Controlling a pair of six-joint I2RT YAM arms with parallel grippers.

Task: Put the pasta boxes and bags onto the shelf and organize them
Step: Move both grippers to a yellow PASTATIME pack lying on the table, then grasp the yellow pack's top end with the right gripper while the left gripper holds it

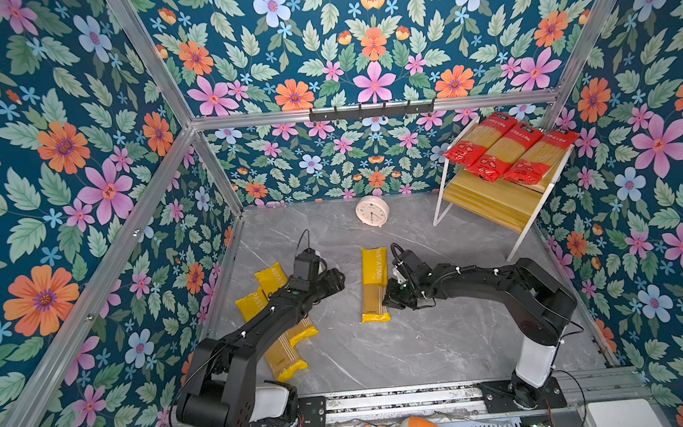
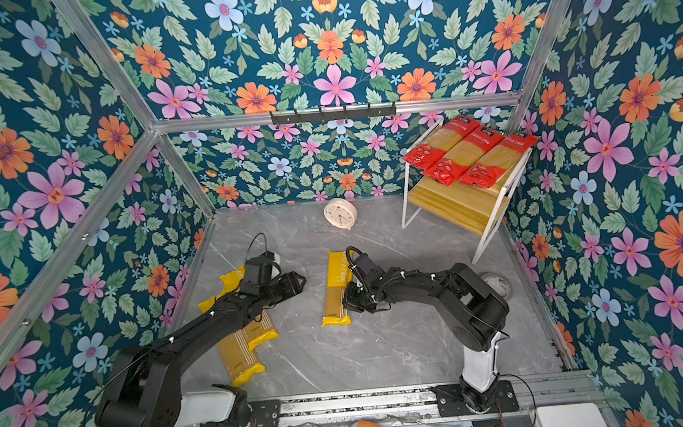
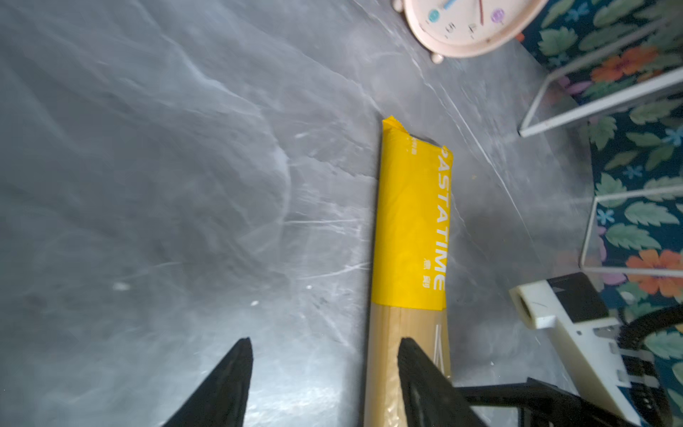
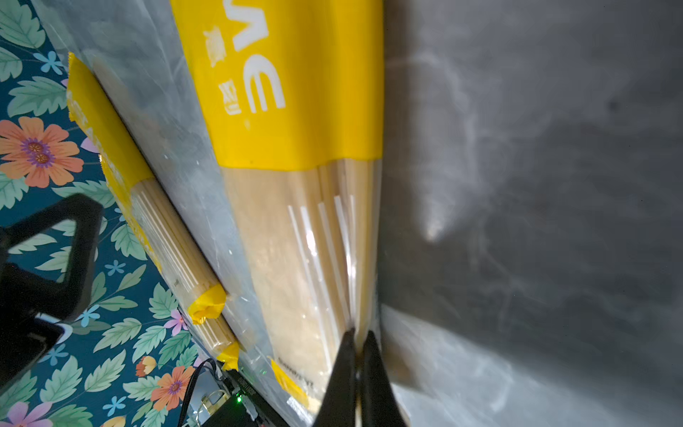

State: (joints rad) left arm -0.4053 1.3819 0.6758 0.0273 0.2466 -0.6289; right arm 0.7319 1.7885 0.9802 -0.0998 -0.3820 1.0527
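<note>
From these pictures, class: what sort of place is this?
Probably a staged robot test cell: floral wallpaper panels in an aluminium frame, two arms mounted on a rail, a shelf on a marble-look tabletop.

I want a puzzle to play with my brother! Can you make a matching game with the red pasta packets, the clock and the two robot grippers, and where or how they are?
Things:
1. red packets
2. clock
3. left gripper
4. right gripper

Place or state:
A. shut
B. lying on the top board of the shelf
C. open
D. on the grey table

Pairs: 1-B, 2-D, 3-C, 4-A
</note>
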